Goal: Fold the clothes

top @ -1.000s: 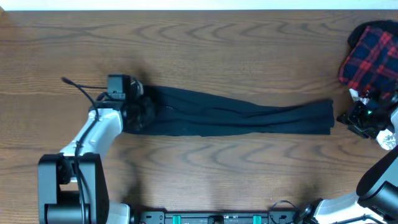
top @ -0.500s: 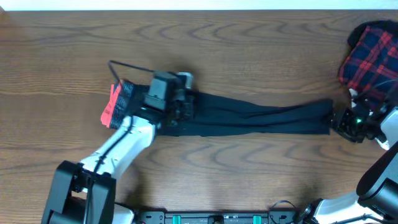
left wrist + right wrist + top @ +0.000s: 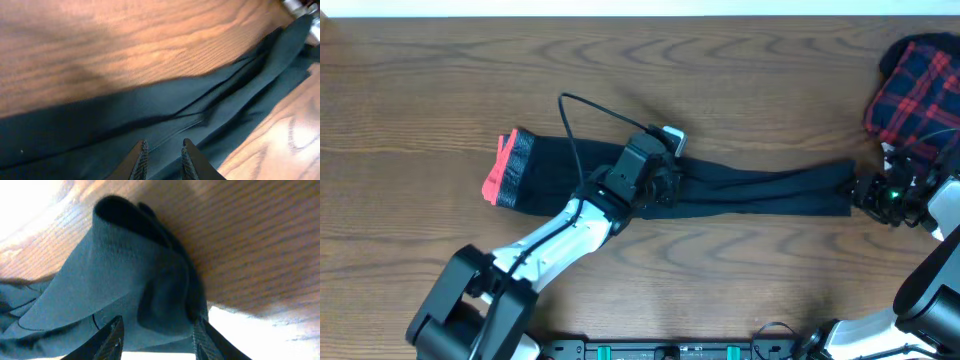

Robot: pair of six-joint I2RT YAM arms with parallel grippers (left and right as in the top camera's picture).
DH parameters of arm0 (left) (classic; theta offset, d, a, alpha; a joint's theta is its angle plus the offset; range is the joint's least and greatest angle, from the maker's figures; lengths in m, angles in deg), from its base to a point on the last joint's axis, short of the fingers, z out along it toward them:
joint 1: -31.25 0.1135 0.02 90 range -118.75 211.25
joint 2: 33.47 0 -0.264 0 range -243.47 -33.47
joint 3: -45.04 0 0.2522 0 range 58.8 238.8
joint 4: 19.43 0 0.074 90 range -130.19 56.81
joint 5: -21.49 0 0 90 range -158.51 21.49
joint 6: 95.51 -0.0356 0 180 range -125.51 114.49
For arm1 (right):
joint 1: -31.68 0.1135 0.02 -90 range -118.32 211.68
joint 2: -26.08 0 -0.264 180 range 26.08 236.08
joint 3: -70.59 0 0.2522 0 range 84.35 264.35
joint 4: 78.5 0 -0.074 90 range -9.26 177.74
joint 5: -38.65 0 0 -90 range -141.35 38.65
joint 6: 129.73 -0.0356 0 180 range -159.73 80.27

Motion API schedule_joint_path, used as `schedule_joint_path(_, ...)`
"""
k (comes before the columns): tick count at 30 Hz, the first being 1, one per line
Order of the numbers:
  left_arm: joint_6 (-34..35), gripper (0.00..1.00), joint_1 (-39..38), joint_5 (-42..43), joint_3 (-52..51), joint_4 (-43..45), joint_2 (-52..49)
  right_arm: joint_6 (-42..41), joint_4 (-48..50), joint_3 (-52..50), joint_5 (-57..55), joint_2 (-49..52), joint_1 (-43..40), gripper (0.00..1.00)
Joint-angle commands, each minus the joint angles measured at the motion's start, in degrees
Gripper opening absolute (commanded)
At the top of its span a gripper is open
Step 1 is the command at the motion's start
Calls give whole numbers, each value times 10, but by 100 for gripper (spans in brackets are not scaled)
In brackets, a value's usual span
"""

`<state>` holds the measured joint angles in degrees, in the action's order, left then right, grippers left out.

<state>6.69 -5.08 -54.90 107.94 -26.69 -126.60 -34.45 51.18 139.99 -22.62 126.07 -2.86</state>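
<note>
The clothes, long black trousers [image 3: 760, 188], lie stretched left to right across the wooden table. Their grey waistband edged in red-orange [image 3: 503, 168] is at the left and the leg ends [image 3: 840, 185] at the right. My left gripper [image 3: 667, 183] hovers over the middle of the trousers. In the left wrist view its fingers [image 3: 164, 152] stand a little apart above the dark fabric [image 3: 125, 115], holding nothing. My right gripper [image 3: 867, 190] is at the leg ends. There its fingers [image 3: 158, 335] stand open on either side of the bunched hem [image 3: 130, 265].
A red-and-black plaid garment [image 3: 918, 85] lies in a heap at the far right, just behind my right arm. The left arm's black cable [image 3: 582, 108] arcs above the trousers. Bare wood [image 3: 720, 60] stretches behind and in front of the trousers.
My left gripper opened off the waistband end and travelled right along the trousers to their middle, uncovering the red-edged waistband. My right gripper shifted slightly left onto the leg ends.
</note>
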Motion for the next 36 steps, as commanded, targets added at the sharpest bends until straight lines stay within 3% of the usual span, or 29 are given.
schedule_joint_path(1,14,24,0,-10,2,2,-14,-1,5,-2,-3,4,-7,44)
schedule_joint_path(20,14,24,0,-11,2,-4,-14,0,11,-2,28,4,-21,45)
schedule_joint_path(25,14,24,0,-11,2,-4,-14,2,10,-4,28,4,-21,32)
schedule_joint_path(36,15,24,0,-11,2,-4,-14,1,32,-30,17,4,-21,31)
